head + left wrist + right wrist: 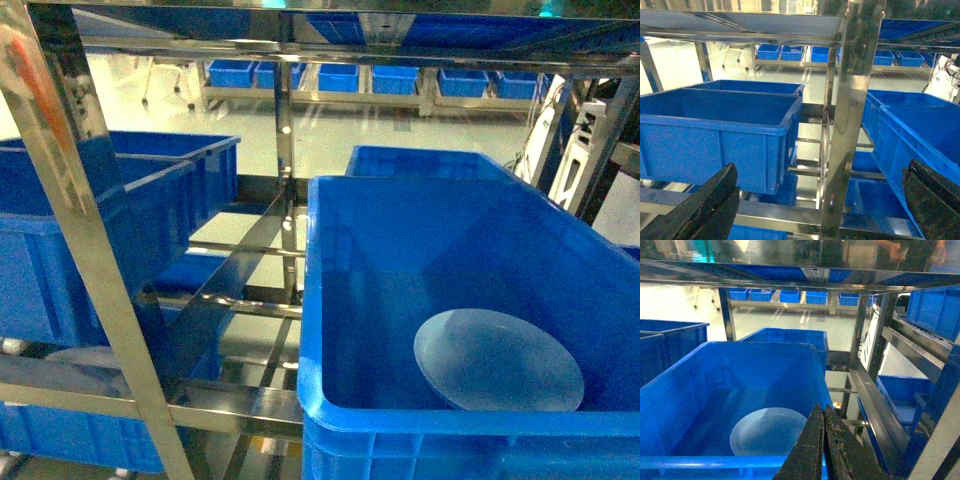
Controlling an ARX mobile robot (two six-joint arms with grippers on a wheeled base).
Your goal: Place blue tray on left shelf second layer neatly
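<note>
Right gripper (823, 450): fingers pressed together, nothing between, hanging above near rim of big blue crate (670, 395). Left gripper (815, 205): fingers spread wide, empty, facing steel upright of shelf (852, 125). Blue tray (498, 360) lies flat on crate floor (400, 280), toward near right corner; same tray (767, 432) just beyond right fingertips. Second crate (715, 135) sits on left shelf tier, well apart from tray.

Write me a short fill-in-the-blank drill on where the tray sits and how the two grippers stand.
1. The blue tray lies inside a deep blue ____.
2. The right gripper has its fingers ____.
3. The left gripper has its fingers wide ____.
4. Between the two nearest crates stands a shiny steel ____ of the left shelf.

Missing words: crate; shut; open; upright
</note>
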